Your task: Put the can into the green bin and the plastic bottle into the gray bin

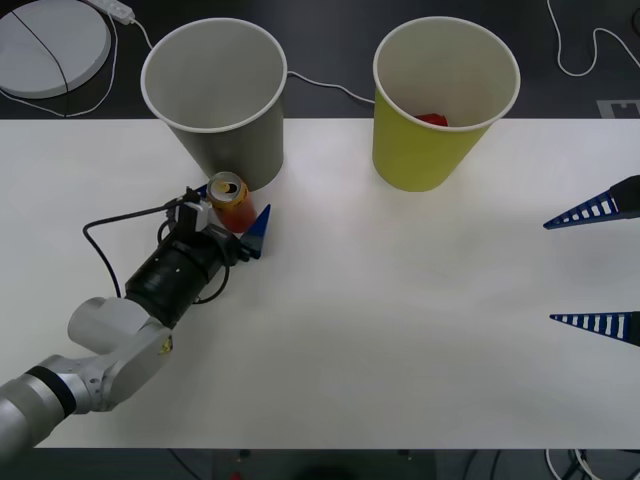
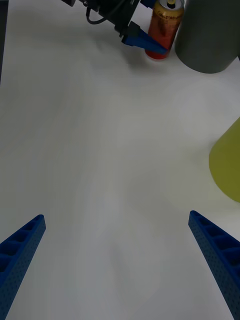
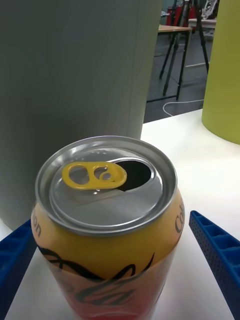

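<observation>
Left tool (image 1: 238, 222) brackets the can (image 1: 229, 201), unclenched; its opened top (image 3: 107, 184) shows close-up.

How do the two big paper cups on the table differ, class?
The gray bin is gray and the green bin yellow-green. The gray bin has the can standing at its base, with the left gripper around it. The green bin holds something red. Both stand upright, equal-sized, white inside.

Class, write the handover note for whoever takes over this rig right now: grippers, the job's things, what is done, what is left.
Left gripper: open around the can, fingers either side, not shut on it.
Right gripper: open, idle at the table's right edge.
The can stands upright on the table just in front of the gray bin.
The green bin holds something red.
Left: grip the can, drop it into the green bin.
</observation>
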`<state>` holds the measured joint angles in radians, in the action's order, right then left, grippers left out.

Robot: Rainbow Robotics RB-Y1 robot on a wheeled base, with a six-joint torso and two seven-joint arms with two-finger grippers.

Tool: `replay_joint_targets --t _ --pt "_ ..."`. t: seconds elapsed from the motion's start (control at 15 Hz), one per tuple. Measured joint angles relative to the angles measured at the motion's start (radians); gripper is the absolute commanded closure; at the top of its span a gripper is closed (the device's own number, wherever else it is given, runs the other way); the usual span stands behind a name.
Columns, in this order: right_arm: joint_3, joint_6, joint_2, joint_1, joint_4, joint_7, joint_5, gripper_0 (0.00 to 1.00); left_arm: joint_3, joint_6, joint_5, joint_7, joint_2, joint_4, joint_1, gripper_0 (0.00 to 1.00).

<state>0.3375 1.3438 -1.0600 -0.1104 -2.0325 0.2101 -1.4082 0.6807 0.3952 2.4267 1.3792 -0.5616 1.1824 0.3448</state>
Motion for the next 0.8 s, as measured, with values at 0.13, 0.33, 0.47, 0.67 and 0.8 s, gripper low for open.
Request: replay_joint_targets --t 0.13,0.33,0.47,0.67,0.8 --pt "0.000 0.000 0.000 0.000 0.000 0.000 0.000 0.00 0.000 0.000 0.000 -0.005 0.000 -0.001 0.000 0.88" --pt "0.000 0.000 0.000 0.000 0.000 0.000 0.000 0.00 0.000 0.000 -0.001 -0.020 0.000 0.000 0.000 1.00" --pt "0.000 0.000 0.000 0.000 0.000 0.000 0.000 0.00 0.000 0.000 -0.002 -0.024 0.000 0.000 0.000 1.00" --pt "0.000 0.000 0.000 0.000 0.000 0.000 0.000 0.00 0.000 0.000 -0.010 -0.037 -0.005 0.006 -0.004 1.00" --pt "0.000 0.000 0.000 0.000 0.000 0.000 0.000 0.00 0.000 0.000 -0.021 -0.046 -0.029 0.041 -0.022 1.00"
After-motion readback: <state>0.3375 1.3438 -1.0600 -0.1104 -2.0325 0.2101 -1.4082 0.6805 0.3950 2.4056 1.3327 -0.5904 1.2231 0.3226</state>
